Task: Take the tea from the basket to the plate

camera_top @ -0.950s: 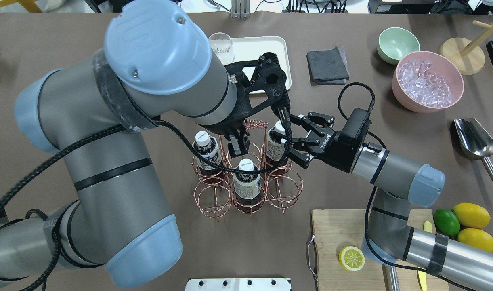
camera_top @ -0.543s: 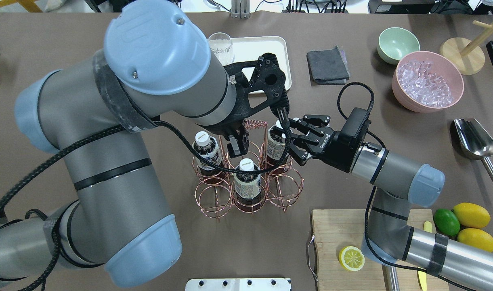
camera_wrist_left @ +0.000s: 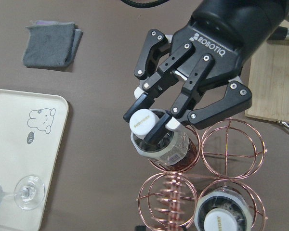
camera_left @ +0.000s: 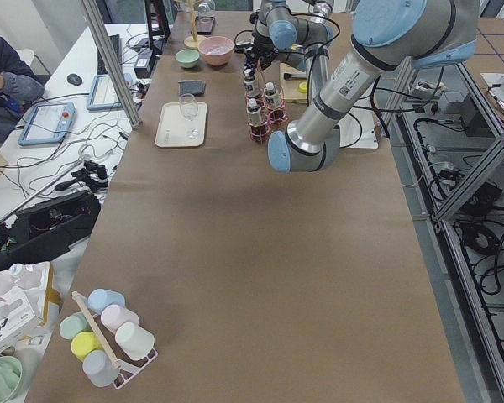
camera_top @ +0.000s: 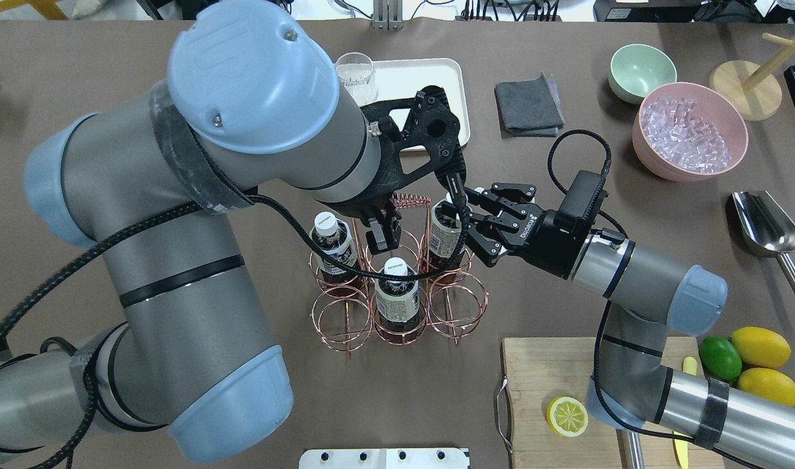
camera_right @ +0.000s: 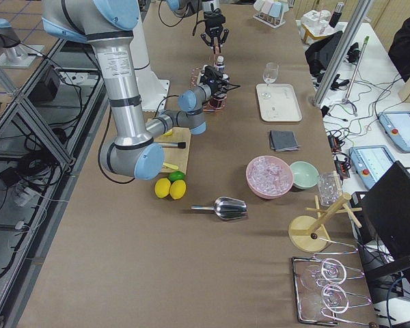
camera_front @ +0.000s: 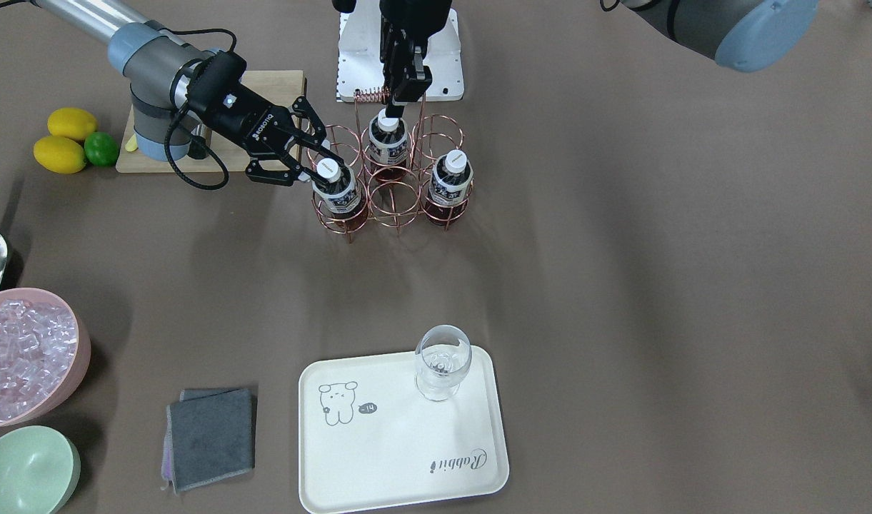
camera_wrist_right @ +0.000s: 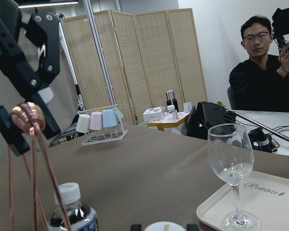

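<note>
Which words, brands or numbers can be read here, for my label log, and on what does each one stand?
"ROBOTIQ": white letters on the body of the right gripper, in the left wrist view.
"Rabbit": script printed on the plate.
"SUNTORY": faint print on the white cap of the tea between the jaws.
Speech bubble beside the plate's bear: too small to read.
The tea's label: too blurred to read.

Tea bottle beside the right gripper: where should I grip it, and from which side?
Take the tea bottle by its white cap and neck: the basket ring encloses the body, so only the top stands clear. Come from the robot's right, the basket's outer side, jaws level across the neck, where the right gripper sits. Lift straight up.
</note>
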